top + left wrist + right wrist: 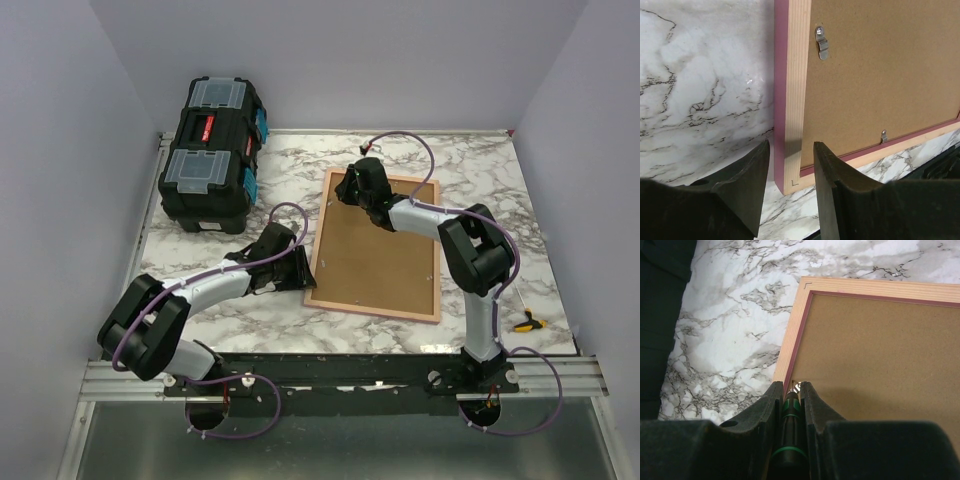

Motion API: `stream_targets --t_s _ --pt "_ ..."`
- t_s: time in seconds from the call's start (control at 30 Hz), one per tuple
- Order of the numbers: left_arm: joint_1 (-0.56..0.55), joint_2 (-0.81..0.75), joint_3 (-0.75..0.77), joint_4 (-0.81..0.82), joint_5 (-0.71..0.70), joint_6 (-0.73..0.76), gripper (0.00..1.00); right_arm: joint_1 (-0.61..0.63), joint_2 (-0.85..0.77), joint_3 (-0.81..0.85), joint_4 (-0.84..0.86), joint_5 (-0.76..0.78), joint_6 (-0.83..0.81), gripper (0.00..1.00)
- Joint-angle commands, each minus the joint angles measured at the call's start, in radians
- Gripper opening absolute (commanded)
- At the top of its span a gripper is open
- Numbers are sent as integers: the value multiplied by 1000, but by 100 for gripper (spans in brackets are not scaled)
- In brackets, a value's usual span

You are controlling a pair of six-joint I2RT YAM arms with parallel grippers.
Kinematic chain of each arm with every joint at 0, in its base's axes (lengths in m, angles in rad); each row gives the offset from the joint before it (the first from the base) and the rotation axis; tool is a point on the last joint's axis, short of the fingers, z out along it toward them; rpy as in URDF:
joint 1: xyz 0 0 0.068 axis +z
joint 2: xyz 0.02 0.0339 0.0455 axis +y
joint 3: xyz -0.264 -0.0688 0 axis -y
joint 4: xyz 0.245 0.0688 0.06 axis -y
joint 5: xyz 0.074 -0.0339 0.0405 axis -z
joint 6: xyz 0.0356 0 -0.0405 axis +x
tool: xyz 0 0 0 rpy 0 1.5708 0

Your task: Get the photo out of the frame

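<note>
Reaching in low from the left, our left gripper stands at the near-left corner of the frame, jaws spread either side of its side rail. The frame lies cork back up on the table. Our right arm bends across it, the right gripper pinching a green-banded tool near the far-left corner. The photo is hidden.

The left arm lies low, elbow folded back near its base, forearm stretching rightward. The left gripper tips downward, jaws partly apart and clamping nothing. The right arm rises from its base, bends at a high elbow and reaches left and away. The right gripper pinches a slim black-and-green tool.
</note>
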Motion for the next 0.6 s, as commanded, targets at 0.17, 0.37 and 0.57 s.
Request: stream_targets --t_s 0.17,0.37,0.57 --pt "4 17 6 9 -18 -2 41 20 -25 -12 -115 -37 -49 1" --pt "5 18 1 11 -19 -3 41 24 -34 -23 -137 -12 -53 1" --pt "6 18 -1 11 -21 -4 41 27 -44 -35 -145 7 -57 1"
